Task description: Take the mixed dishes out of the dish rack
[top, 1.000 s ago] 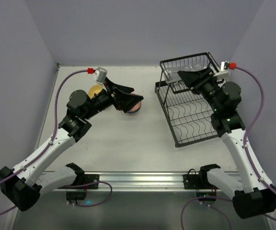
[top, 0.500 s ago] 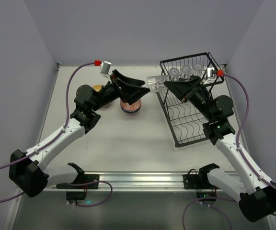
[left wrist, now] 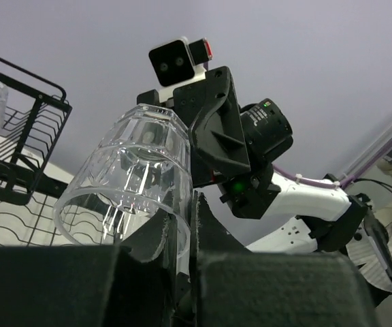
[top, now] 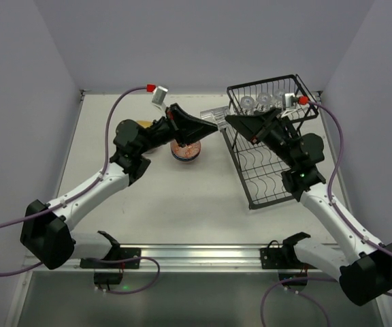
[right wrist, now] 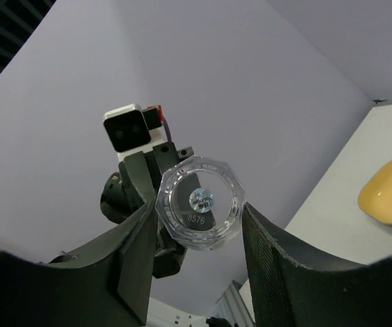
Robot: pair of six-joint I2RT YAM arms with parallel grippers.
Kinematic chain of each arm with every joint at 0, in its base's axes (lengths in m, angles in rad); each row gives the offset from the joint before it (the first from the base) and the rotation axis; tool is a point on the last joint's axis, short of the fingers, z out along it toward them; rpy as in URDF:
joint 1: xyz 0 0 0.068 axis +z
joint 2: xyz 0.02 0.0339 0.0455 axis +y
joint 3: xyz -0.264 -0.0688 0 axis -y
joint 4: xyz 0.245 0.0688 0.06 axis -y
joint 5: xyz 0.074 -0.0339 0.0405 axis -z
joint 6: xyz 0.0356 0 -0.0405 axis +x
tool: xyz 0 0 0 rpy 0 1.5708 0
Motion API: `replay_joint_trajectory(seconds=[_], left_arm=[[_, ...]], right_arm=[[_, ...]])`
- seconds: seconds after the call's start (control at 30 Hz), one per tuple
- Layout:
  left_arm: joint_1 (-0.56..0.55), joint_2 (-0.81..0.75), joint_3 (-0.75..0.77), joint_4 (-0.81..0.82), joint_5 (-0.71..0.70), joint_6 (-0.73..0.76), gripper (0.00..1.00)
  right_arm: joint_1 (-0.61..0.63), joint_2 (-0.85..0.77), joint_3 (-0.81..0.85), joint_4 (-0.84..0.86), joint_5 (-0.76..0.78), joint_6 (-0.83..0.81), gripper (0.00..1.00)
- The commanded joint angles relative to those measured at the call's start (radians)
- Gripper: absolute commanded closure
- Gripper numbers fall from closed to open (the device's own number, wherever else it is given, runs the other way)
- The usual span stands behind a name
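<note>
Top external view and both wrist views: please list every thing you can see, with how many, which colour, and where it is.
held glass: one, clear, in the air left of the rack, gripped from both ends
rack glasses: three, clear, on the rack's raised upper shelf
dish rack: one, black wire, right side of the table
bowl: at least one, reddish-pink, on the table below the left gripper
yellow plate: one, yellow, far left of the table, partly hidden by the left arm
table: one, pale grey
left gripper: one, black, pinching the held glass's rim
right gripper: one, black, clamped around the held glass's base
</note>
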Motion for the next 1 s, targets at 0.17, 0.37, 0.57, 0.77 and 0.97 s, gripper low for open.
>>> replay_joint_trajectory(seconds=[0.17, 0.37, 0.57, 0.77, 0.97], left_arm=[[-0.002, -0.086, 0.106, -0.418, -0.192, 0.284, 1.00], [-0.005, -0.040, 0.275, -1.241, -0.599, 0.599, 1.00], [-0.041, 0.107, 0.327, -1.641, -0.779, 0.717, 1.00], [-0.180, 0.254, 0.399, -1.770, -0.816, 0.742, 1.00], [-0.309, 0.452, 0.450, -1.791, -0.803, 0.737, 1.00]], right_arm=[[0.013, -0.107, 0.051, -0.290, 0.071, -0.241, 0.01], [-0.003, -0.236, 0.141, -0.866, 0.626, -0.553, 0.01], [-0.009, -0.320, 0.148, -1.097, 0.741, -0.714, 0.01], [-0.010, -0.351, 0.141, -1.200, 0.727, -0.771, 0.01], [-0.010, -0.366, 0.122, -1.243, 0.706, -0.808, 0.01]])
